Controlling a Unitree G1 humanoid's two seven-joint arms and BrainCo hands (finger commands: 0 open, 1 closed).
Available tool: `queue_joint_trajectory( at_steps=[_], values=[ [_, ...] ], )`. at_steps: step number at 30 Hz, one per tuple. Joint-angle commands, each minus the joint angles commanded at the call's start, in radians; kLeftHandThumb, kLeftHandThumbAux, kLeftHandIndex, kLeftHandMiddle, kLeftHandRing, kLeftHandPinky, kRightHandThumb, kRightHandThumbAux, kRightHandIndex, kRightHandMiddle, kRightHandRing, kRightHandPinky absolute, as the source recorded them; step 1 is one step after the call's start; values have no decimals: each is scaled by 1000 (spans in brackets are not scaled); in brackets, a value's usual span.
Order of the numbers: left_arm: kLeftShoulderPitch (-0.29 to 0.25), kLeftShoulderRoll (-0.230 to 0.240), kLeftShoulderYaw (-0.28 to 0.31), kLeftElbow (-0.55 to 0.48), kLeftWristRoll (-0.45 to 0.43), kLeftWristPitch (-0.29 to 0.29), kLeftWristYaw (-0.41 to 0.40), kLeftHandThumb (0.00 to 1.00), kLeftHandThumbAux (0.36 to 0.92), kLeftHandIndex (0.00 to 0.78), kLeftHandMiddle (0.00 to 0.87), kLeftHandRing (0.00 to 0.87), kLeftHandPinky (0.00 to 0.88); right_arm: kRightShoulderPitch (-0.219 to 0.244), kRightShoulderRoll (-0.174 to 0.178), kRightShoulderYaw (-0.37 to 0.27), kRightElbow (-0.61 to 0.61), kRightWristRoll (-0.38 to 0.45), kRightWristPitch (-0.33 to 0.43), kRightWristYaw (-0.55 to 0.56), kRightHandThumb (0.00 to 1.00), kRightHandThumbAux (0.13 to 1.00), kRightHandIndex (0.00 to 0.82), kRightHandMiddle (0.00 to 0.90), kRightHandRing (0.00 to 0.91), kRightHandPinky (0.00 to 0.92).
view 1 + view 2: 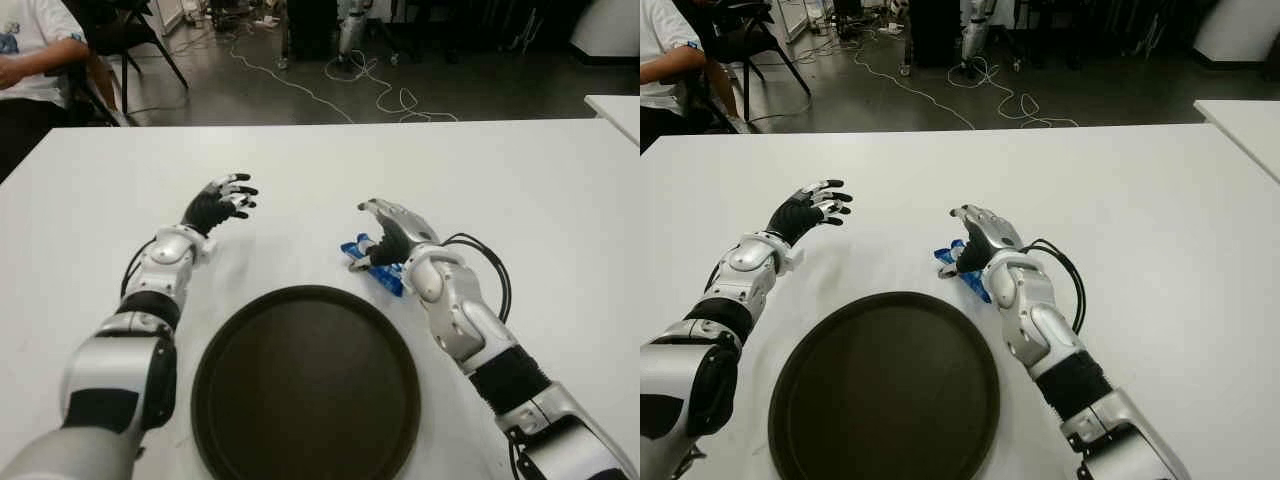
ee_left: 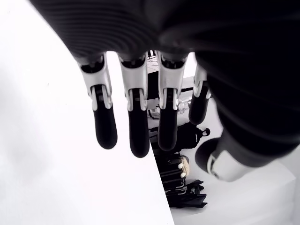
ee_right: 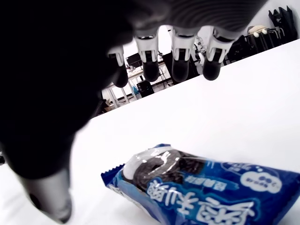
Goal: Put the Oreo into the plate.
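Observation:
The Oreo (image 1: pixel 386 279) is a blue packet lying flat on the white table (image 1: pixel 520 190), just beyond the right rim of the dark round plate (image 1: pixel 300 293). My right hand (image 1: pixel 368 236) arches over the packet, fingers spread above it and thumb down beside its left end, not closed on it. The right wrist view shows the packet (image 3: pixel 201 187) resting on the table under the extended fingers (image 3: pixel 180 63). My left hand (image 1: pixel 228 200) shows open over the table, off the plate's far left, holding nothing. The plate has nothing on it.
A seated person in a white shirt (image 1: pixel 30 50) is beyond the table's far left corner, beside a chair (image 1: pixel 140 40). Cables (image 1: pixel 380 95) trail on the floor behind. A second white table's corner (image 1: pixel 615 108) shows at the far right.

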Motion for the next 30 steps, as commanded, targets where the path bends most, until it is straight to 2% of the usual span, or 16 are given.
queue_joint_trajectory(
  at_steps=[16,30],
  values=[
    [-2,-2,2,1,2,7,7,92,647,178,288,299,333,27,3,7,43,9,-22,-34,0,729,33,47,49,57],
    [1,-1,5,-1,-2,4,3,100,680,183,288,297,334,27,11,8,88,25,-54,-72,0,733,45,55,57,70]
  ],
)
